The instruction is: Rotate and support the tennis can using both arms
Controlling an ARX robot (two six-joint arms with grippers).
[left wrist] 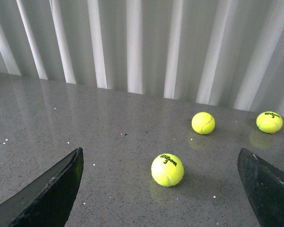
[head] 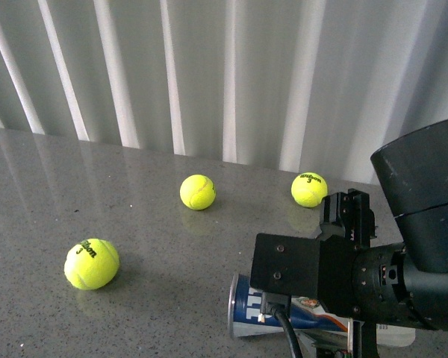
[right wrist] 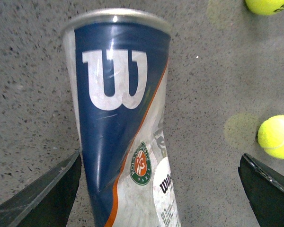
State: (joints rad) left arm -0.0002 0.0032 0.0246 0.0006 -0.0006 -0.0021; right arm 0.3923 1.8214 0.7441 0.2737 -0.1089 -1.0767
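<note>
Navy-labelled tennis can (right wrist: 118,118) lies on its side on the grey table (right wrist: 28,71), between the jaws of the right gripper (right wrist: 160,158), spread wide; contact unclear. The left gripper (left wrist: 159,152), equally spread, holds nothing.

Tennis can (head: 248,307) mostly hidden behind right arm (head: 388,276); far end visible to the right of the gripper.

From the robot's body, looks forward and slightly down across the grey table (head: 149,179) to a white pleated curtain (head: 209,74), with the right arm (head: 403,261) close at lower right. From the left wrist, faces the same curtain low over the table, sharing all three tennis balls (left wrist: 167,170). From the right wrist, points steeply down, very near the tennis can (right wrist: 118,118), which lies under that arm in the front view.
</note>
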